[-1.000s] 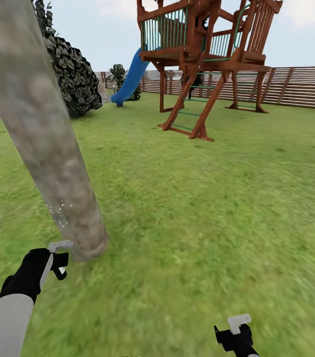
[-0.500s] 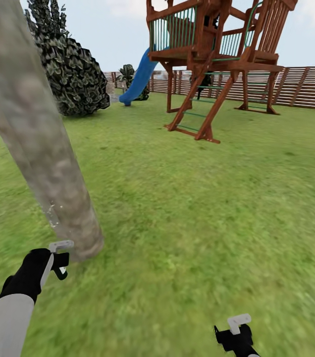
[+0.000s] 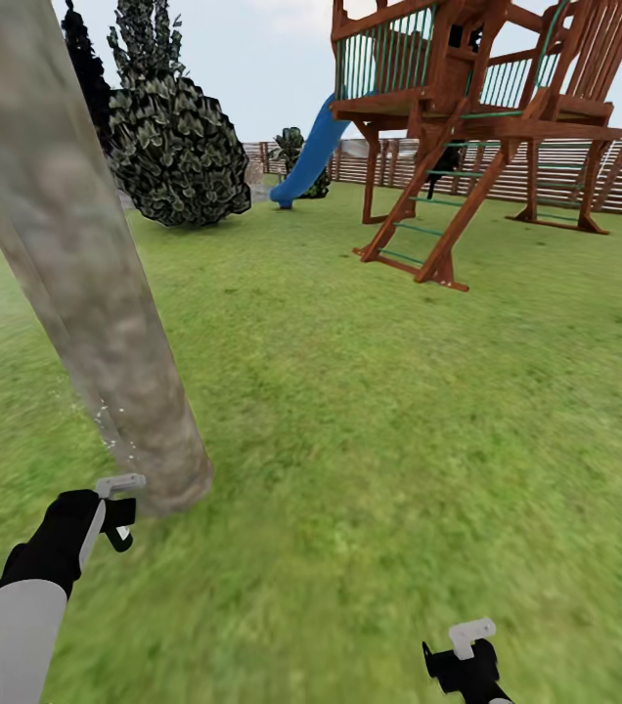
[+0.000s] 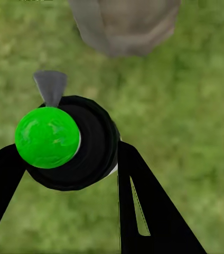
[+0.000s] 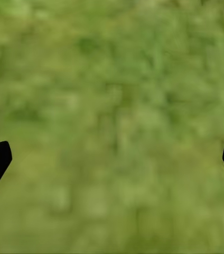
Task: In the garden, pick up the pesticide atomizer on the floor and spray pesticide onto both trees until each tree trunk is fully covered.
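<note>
Left end effector pinches the pesticide atomizer just beside the tree trunk; right end effector hangs spread. Misaimed spray may leave bark uncovered.

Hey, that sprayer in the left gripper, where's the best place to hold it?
Probably grip the sprayer around its round black body, fingers closing from opposite sides, as the left gripper does now. That leaves the grey spout clear and aimed toward the trunk.
</note>
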Robot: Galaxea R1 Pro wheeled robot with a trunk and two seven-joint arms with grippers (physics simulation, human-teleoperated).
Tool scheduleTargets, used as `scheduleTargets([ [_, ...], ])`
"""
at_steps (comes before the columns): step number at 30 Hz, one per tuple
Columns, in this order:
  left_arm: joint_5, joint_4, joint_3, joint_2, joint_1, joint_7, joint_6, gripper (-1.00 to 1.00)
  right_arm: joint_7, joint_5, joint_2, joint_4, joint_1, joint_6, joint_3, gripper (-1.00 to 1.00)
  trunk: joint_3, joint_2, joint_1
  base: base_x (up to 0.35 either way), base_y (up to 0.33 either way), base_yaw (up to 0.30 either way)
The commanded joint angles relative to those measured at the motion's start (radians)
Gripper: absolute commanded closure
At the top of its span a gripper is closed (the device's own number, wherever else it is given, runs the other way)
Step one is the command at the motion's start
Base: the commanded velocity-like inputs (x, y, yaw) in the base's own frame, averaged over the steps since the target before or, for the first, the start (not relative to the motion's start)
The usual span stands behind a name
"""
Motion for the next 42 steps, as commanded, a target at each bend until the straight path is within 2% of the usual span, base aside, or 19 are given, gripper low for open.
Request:
scheduleTargets([
  [1,0.000,0.000,0.000,0.000,0.000,0.000,0.000,1.00,0.000,0.000,0.000,0.000,0.000,0.000,0.000,-1.00,0.000,0.000,0.000,0.238,-0.198,0.071],
  [9,0.001,0.011,0.001,0.004,-0.001,-0.005,-0.007,1.00,0.000,0.000,0.000,0.000,0.000,0.000,-0.001,-1.00,0.000,0.000,0.000,0.214,-0.172,0.120],
  [11,0.000,0.014,-0.002,0.011,-0.012,-0.039,0.001,1.00,0.000,-0.001,0.000,0.000,0.000,0.000,-0.001,-1.00,0.000,0.000,0.000,0.020,-0.014,0.154],
  [13,-0.003,0.016,-0.003,0.008,-0.016,-0.059,0.005,1.00,0.000,0.000,-0.001,0.000,0.000,0.000,-0.001,-1.00,0.000,0.000,0.000,0.004,-0.003,0.028],
  [14,-0.002,0.016,-0.003,0.008,-0.051,-0.064,0.022,1.00,0.000,0.000,-0.003,0.000,0.000,0.000,-0.001,-1.00,0.000,0.000,0.000,0.001,0.000,0.004],
  [16,-0.005,0.016,-0.004,0.012,-0.117,-0.066,0.121,1.00,-0.001,-0.001,-0.007,0.000,0.000,0.000,-0.002,-1.00,0.000,0.000,0.000,0.000,0.000,0.001],
  [17,-0.007,0.016,-0.004,0.017,-0.150,-0.067,0.140,1.00,-0.001,0.000,-0.007,0.000,0.000,0.000,-0.002,-1.00,0.000,0.000,0.000,0.000,0.000,0.000],
  [20,-0.008,0.017,-0.005,0.067,-0.235,-0.069,0.227,1.00,-0.001,0.000,-0.008,0.000,0.001,0.000,-0.001,-1.00,0.000,0.000,0.000,0.000,0.000,0.000],
  [23,-0.007,0.017,-0.007,0.115,-0.277,-0.075,0.257,1.00,0.000,0.000,-0.008,0.000,0.000,0.000,-0.001,-1.00,0.000,0.000,0.000,0.000,0.000,0.000],
  [24,-0.008,0.017,-0.016,0.121,-0.281,-0.081,0.262,1.00,-0.001,0.000,-0.007,0.000,0.000,0.000,-0.001,-1.00,0.000,0.000,0.000,0.000,0.000,0.076],
  [26,-0.007,0.011,-0.092,0.120,-0.274,-0.083,0.265,1.00,0.000,-0.001,-0.005,0.000,0.000,0.000,-0.001,-1.00,0.000,0.000,0.000,0.000,0.000,0.230],
  [28,-0.004,0.004,-0.117,0.118,-0.272,-0.083,0.268,1.00,0.000,-0.001,-0.005,0.000,0.000,0.000,-0.001,-1.00,0.000,0.000,0.000,0.000,0.000,0.197],
  [34,-0.002,0.003,-0.125,0.115,-0.272,-0.083,0.268,1.00,-0.001,0.000,-0.007,0.000,0.000,0.000,-0.001,-1.00,0.000,0.000,0.000,0.087,-0.186,0.013],
  [42,-0.002,0.002,-0.124,0.113,-0.278,-0.083,0.268,1.00,-0.001,0.000,-0.008,0.000,0.000,0.000,-0.001,-1.00,0.000,0.000,0.000,-0.125,-0.271,0.000],
])
